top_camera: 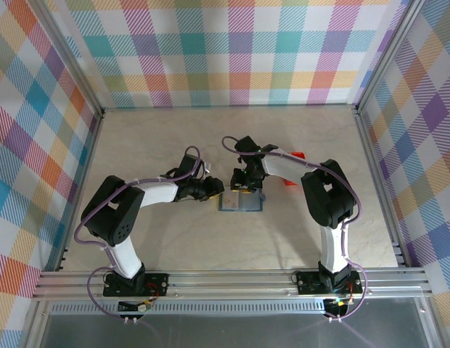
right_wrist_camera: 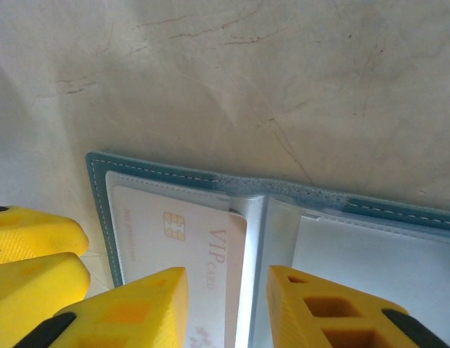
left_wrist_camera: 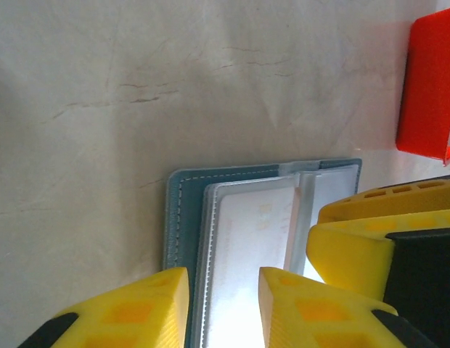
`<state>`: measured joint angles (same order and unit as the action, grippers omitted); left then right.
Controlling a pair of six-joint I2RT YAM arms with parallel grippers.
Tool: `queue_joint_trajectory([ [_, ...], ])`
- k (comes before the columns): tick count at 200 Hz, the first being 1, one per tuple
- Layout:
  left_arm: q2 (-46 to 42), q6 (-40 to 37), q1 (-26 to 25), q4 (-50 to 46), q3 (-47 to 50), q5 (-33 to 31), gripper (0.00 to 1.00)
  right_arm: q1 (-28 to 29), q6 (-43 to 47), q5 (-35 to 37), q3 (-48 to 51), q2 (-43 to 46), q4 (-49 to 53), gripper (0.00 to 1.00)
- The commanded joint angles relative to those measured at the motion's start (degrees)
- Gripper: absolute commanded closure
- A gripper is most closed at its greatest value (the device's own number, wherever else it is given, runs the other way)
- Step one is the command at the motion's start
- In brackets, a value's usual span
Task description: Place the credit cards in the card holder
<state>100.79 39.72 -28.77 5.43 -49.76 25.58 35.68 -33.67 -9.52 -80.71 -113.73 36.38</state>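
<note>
Lowest in the left wrist view, the left gripper (left_wrist_camera: 223, 312) stands with fingers apart astride the clear pocket page of the card holder (left_wrist_camera: 178, 217); whether they press on it I cannot tell. In the right wrist view the right gripper (right_wrist_camera: 227, 312), fingers likewise apart, hovers over the right edge of a credit card (right_wrist_camera: 174, 232) lying at the holder's left pocket, centre-left of frame, beside the spine. The two grippers crowd each other, so clashing fingers look the chief risk. A skewed push could also buckle the pocket, or slide the open holder across the table (left_wrist_camera: 101, 87) toward the red tray (left_wrist_camera: 428, 80), upper right.
</note>
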Motion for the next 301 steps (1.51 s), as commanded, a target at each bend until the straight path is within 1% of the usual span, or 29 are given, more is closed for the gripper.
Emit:
queue_joint_trajectory([
  [1, 1.3, -0.4, -0.7, -1.6, -0.9, -0.9, 0.72, 0.4, 0.0, -0.9, -1.6, -0.9, 0.0, 0.67],
  [32, 1.0, -0.3, -0.7, -1.8, -0.9, -1.3, 0.82, 0.4, 0.1, -0.9, -1.7, -1.0, 0.1, 0.67],
  [51, 0.7, -0.6, -0.7, -2.6, -0.9, -2.1, 0.9, 0.3, 0.1, -1.0, -1.9, -1.1, 0.1, 0.67],
  [97, 1.4, -0.6, -0.7, -3.0, -0.7, -2.1, 0.96, 0.4, 0.4, -1.1, -2.0, -1.2, 0.1, 0.66],
  [133, 2.0, -0.6, -0.7, -3.0, -0.8, -2.3, 0.98, 0.3, 0.7, -1.5, -2.4, -1.6, 0.1, 0.66],
  [301, 3.5, -0.6, -0.6, -2.3, -0.5, -2.1, 0.98, 1.8, 2.2, -2.6, -5.4, -4.1, 0.8, 0.67],
])
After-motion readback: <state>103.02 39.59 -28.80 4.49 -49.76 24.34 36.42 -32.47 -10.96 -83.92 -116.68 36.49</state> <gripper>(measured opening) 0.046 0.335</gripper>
